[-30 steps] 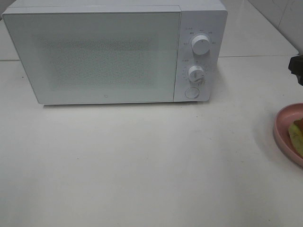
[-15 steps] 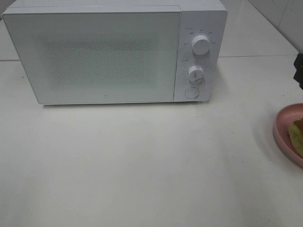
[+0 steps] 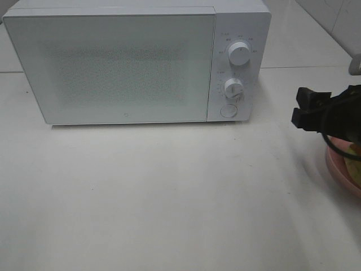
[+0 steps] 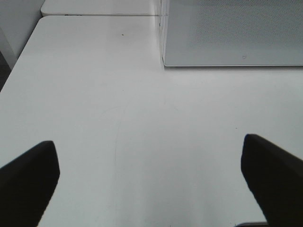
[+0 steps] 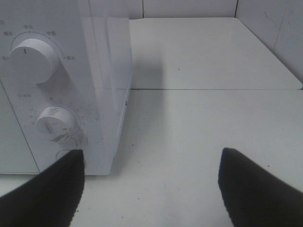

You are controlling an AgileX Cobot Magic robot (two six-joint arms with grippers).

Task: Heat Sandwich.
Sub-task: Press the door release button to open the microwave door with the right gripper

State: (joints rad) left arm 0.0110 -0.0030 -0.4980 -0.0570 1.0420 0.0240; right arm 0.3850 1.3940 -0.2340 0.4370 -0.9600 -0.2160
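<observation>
A sliver of the sandwich (image 3: pixel 354 150) shows yellow-green on the pink plate (image 3: pixel 337 169) at the table's right edge; my right arm covers only the back part of it. My right gripper (image 3: pixel 302 106) hangs open and empty above the plate's left rim, pointing at the microwave's control side. In the right wrist view that gripper (image 5: pixel 149 158) has bare table between its black fingers (image 5: pixel 246 184). The white microwave (image 3: pixel 124 68) stands at the back with its door shut. My left gripper (image 4: pixel 147 144) is open over bare table near the microwave's front left corner (image 4: pixel 163 61).
The microwave's control panel carries two knobs, an upper knob (image 3: pixel 240 53) and a lower knob (image 3: pixel 233 87), with a round button (image 3: pixel 228 110) under them. A tiled wall (image 3: pixel 338 17) rises at the back right. The white table (image 3: pixel 169 197) spreads in front.
My right arm has swung in from the right edge toward the microwave and now covers only the back part of the plate and sandwich. The microwave and plate have not moved.
</observation>
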